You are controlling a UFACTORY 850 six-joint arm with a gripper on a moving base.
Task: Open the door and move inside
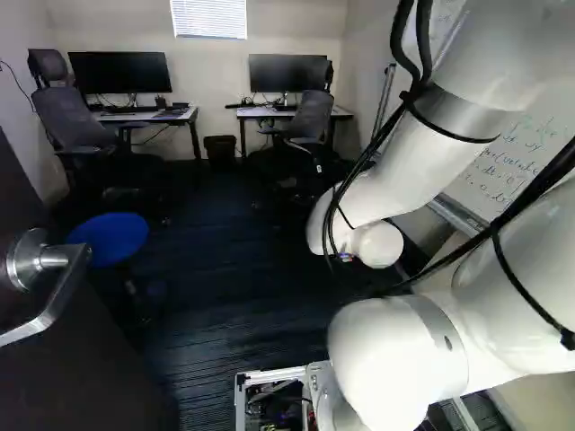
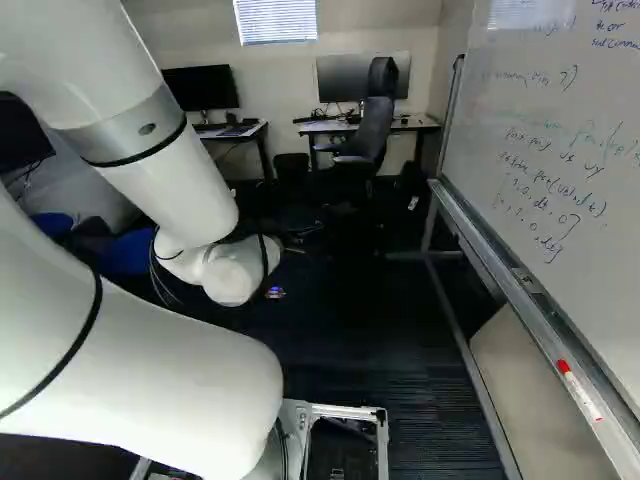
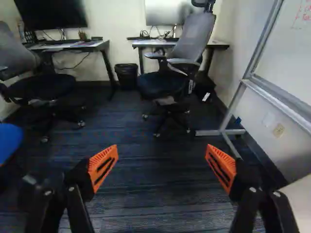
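Standing open at the left of the left base view: one door (image 1: 63, 377), dark, with silver lever handle (image 1: 56, 257). Whiteboard (image 2: 560, 140), one, written on, at the right of the right base view; red-capped marker (image 2: 580, 388) on its ledge. Pincer (image 3: 162, 156), one, fingers spread wide apart, holding nothing. Stool (image 1: 110, 235), one, blue seat, near the door. Chairs, two, wheeled, ahead of the pincer: one (image 1: 70, 117) before the left worktop (image 1: 182, 116), one (image 3: 194, 36) before the right worktop (image 3: 217, 45), both in the way of those desks. Bin (image 3: 126, 76), one, black, between the worktops; contents cannot be told. Small dark holder (image 1: 161, 101), one, on the left worktop; contents too small to tell. Monitors, two: left (image 1: 119, 72), right (image 1: 280, 72), one per worktop. Window blind (image 1: 209, 18), one, on the far wall.
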